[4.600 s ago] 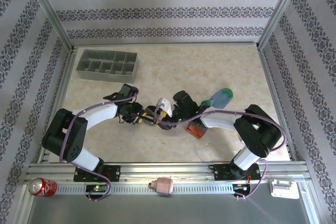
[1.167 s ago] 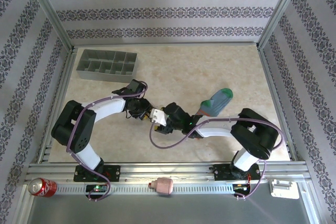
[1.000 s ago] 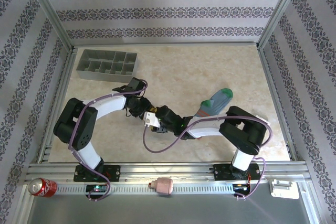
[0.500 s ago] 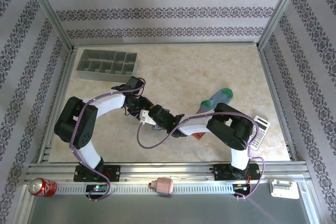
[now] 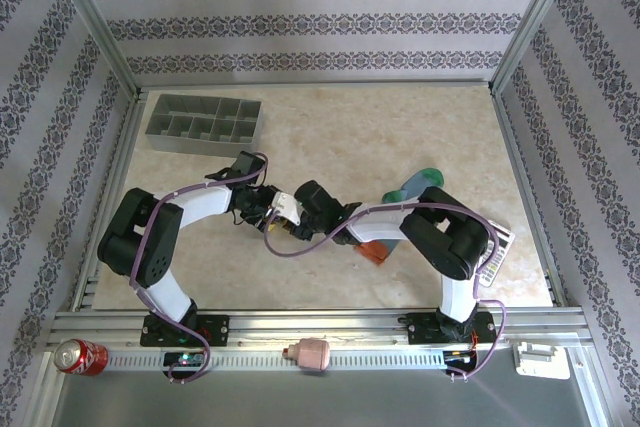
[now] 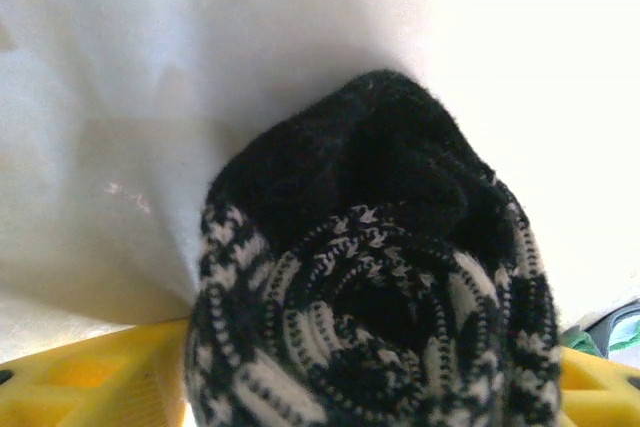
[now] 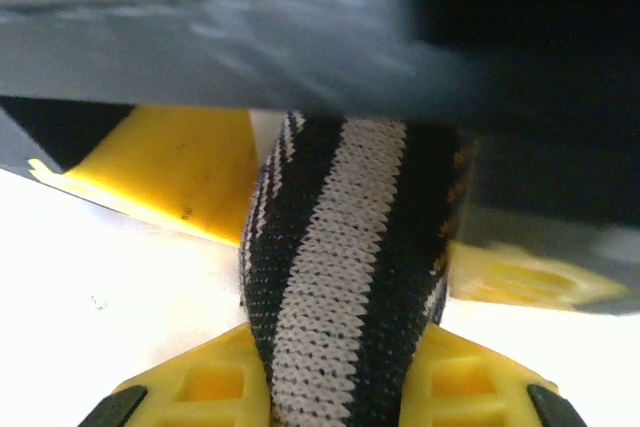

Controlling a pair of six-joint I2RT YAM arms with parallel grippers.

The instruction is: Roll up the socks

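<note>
- Swung farther left than 1 second back, the right arm [image 5: 445, 237] now leaves a calculator [image 5: 494, 253] partly uncovered at the right edge of the table [image 5: 380, 127].
- Clenched: the right gripper [image 7: 335, 387], yellow fingers [image 7: 200, 387] pinching the rolled black sock [image 7: 340, 277].
- Facing it, the left gripper [image 6: 375, 392] straddles the same roll end-on, spiral toward the lens; cannot tell if it presses or has let go.
- Well right of both, the blue-grey sock [image 5: 404, 190] lies flat, partly under the right arm, teal toe far, orange-red cuff near.
</note>
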